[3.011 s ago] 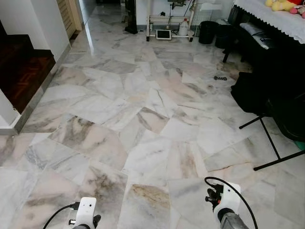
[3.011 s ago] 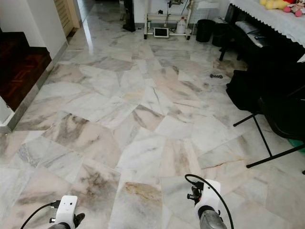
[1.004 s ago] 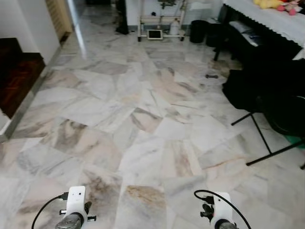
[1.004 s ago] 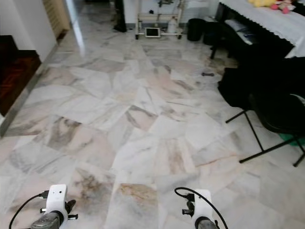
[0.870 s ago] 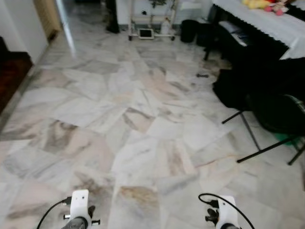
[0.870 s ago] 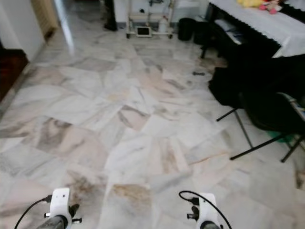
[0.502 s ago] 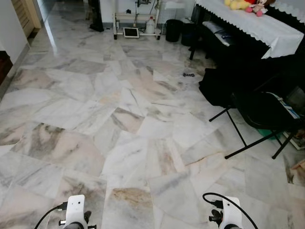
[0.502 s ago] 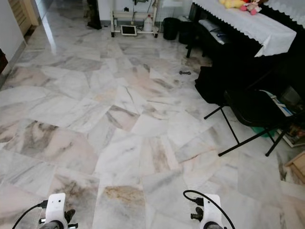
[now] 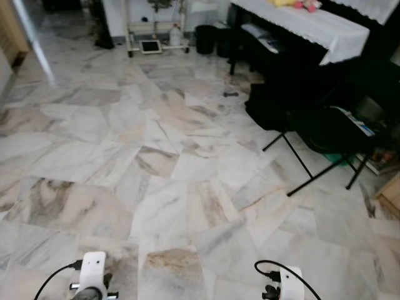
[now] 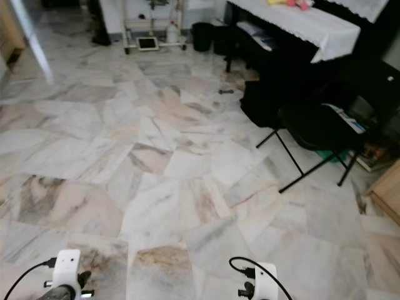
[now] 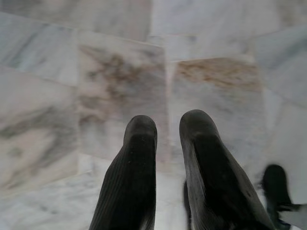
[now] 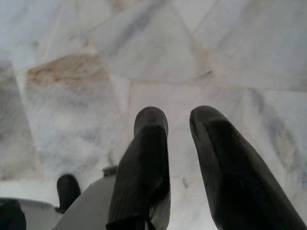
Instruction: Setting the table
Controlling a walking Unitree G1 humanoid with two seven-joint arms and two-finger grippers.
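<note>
No tableware is in view. Both arms hang low over a marble floor [image 9: 156, 162]. Their white wrists show at the bottom of the left eye view, the left wrist [image 9: 94, 272] and the right wrist [image 9: 289, 282]. In the left wrist view my left gripper [image 11: 168, 125] points down at the tiles, fingers slightly apart and holding nothing. My right gripper [image 12: 178, 120] is the same in the right wrist view, with a narrow gap and nothing in it.
A black piece of furniture under a white lace cloth [image 9: 300, 22] with plush toys stands far right. A black folding chair [image 9: 325, 131] stands before it, beside a dark bag [image 9: 265, 106]. A white rack [image 9: 150, 31] and a black bin [image 9: 205, 37] stand at the back.
The whole picture has swung right as I turn: the dark stairs left the picture, and the chair and cloth-covered furniture came further into view. Both arms hang as before.
</note>
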